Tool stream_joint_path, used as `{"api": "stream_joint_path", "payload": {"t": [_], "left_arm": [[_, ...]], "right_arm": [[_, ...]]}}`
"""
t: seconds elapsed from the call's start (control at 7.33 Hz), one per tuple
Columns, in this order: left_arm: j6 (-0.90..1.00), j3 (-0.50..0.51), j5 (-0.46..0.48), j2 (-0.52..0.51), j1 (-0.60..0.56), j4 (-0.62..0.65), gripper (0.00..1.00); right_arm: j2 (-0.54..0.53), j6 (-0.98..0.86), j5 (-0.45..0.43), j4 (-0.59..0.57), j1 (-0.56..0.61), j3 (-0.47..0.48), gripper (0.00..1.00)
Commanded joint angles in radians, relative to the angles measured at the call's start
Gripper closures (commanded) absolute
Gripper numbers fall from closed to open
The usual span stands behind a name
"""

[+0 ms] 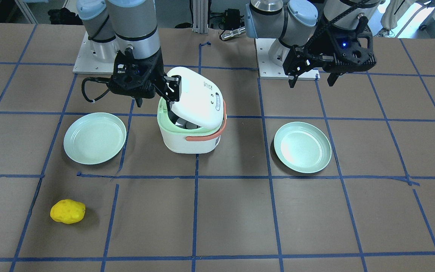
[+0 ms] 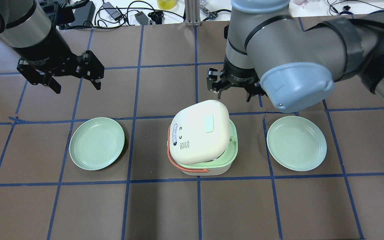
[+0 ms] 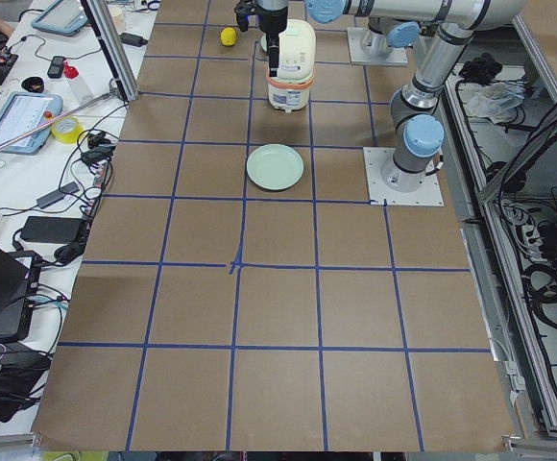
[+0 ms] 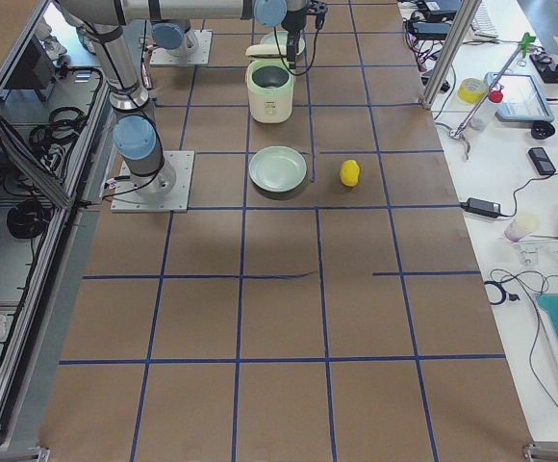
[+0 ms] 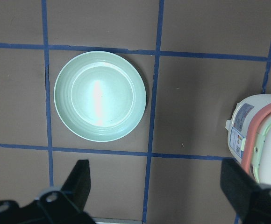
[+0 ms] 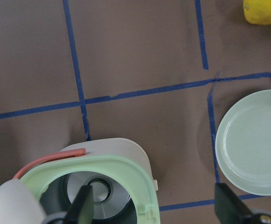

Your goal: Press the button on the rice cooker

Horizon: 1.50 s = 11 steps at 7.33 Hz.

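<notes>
**Front-facing view:** The white plastic rice cooker with green rim and orange handle (image 1: 191, 130) stands mid-table, its lid tilted up. The right gripper (image 1: 156, 96) is at its left rim with fingers spread; contact cannot be confirmed. The left gripper (image 1: 312, 77) hovers well apart, fingers spread.

**Overhead view:** Only this view shows the pale green rectangular panel (image 2: 208, 123) on the lid.

**Right wrist view:** This view best shows the metal inner pot (image 6: 96, 186).

**Handling:** The cooker is probably light, rigid and smooth. Press squarely with one fingertip, because sideways force may slide it.
</notes>
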Motion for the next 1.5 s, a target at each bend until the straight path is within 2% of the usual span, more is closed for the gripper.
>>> {"api": "stream_joint_path", "payload": {"t": [0.0, 0.27, 1.36], "left_arm": [[0.001, 0.0, 0.0, 0.0, 0.0, 0.0, 0.0], [0.001, 0.0, 0.0, 0.0, 0.0, 0.0, 0.0], [-0.001, 0.0, 0.0, 0.0, 0.0, 0.0, 0.0]], "right_arm": [[-0.001, -0.199, 0.005, 0.086, -0.108, -0.083, 0.0], [-0.004, -0.282, 0.014, 0.101, -0.172, -0.108, 0.0], [-0.004, -0.281, 0.012, 0.104, -0.169, -0.108, 0.0]]}}
